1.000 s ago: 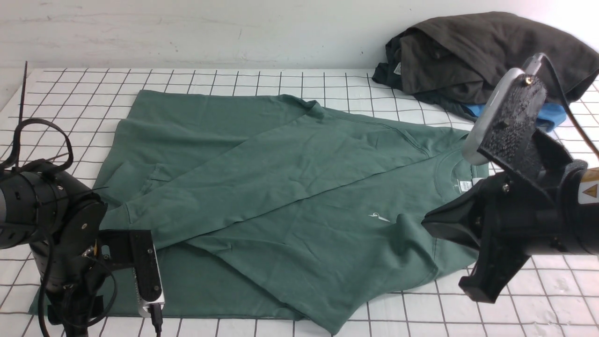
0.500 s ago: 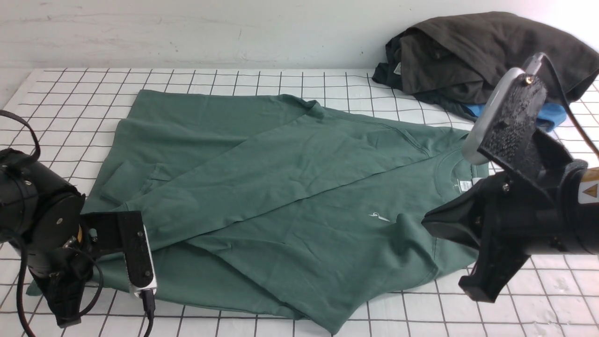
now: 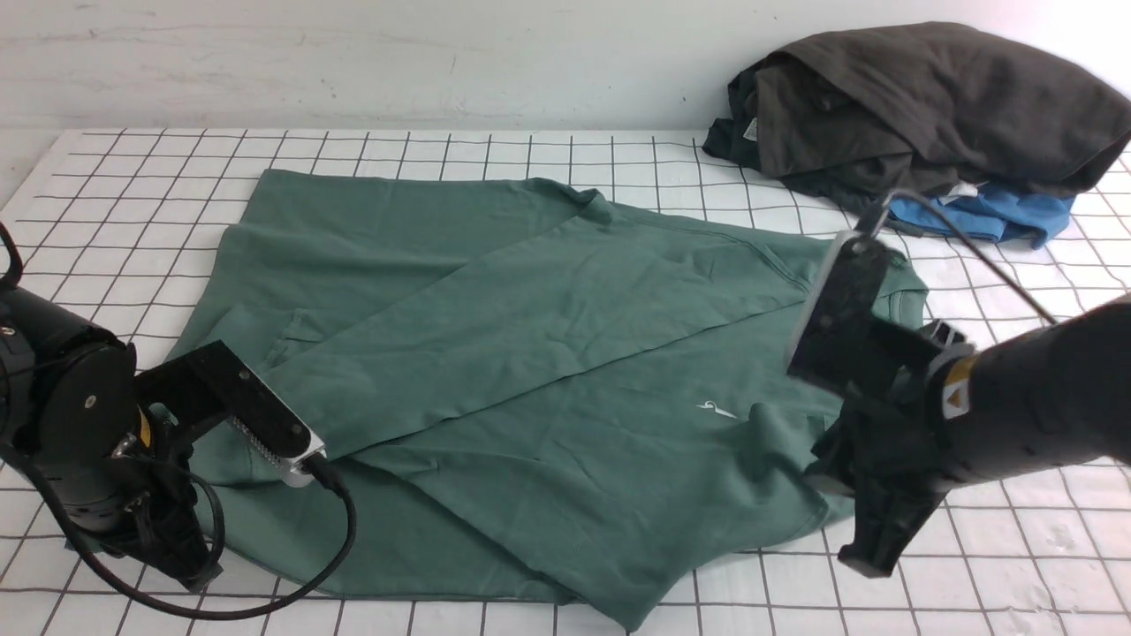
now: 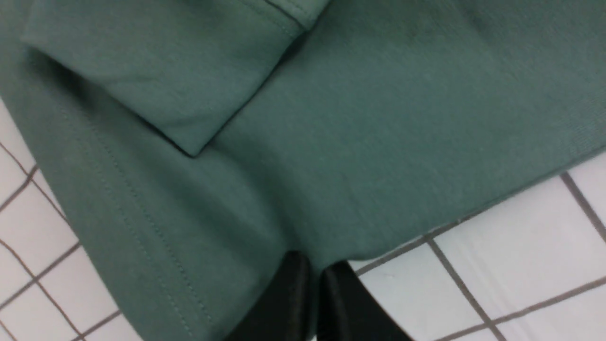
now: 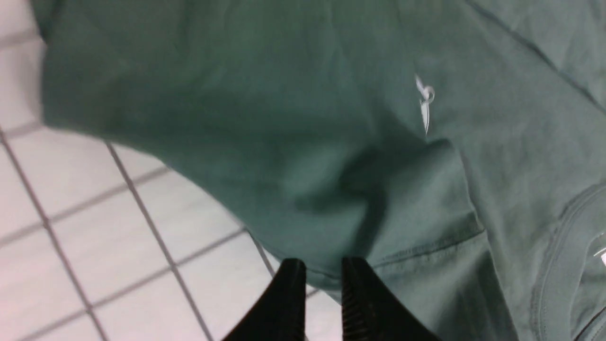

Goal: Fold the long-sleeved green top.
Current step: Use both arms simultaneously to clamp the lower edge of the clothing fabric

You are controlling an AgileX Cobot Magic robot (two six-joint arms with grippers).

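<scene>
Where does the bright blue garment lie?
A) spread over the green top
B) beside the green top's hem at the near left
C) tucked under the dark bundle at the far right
C: the blue garment pokes out from beneath the dark bundle, apart from the green top.

Chest logo: small white script mark (image 3: 714, 410) on the green long-sleeved top (image 3: 495, 336), no letters legible.
Warning sign: yellow triangle sticker (image 3: 957, 395) on the right arm (image 3: 1043, 397), wording unreadable.
Garment tag: white tab (image 3: 752, 129) on the dark bundle (image 3: 919, 97), 1 o'clock on the table, print too small.
</scene>
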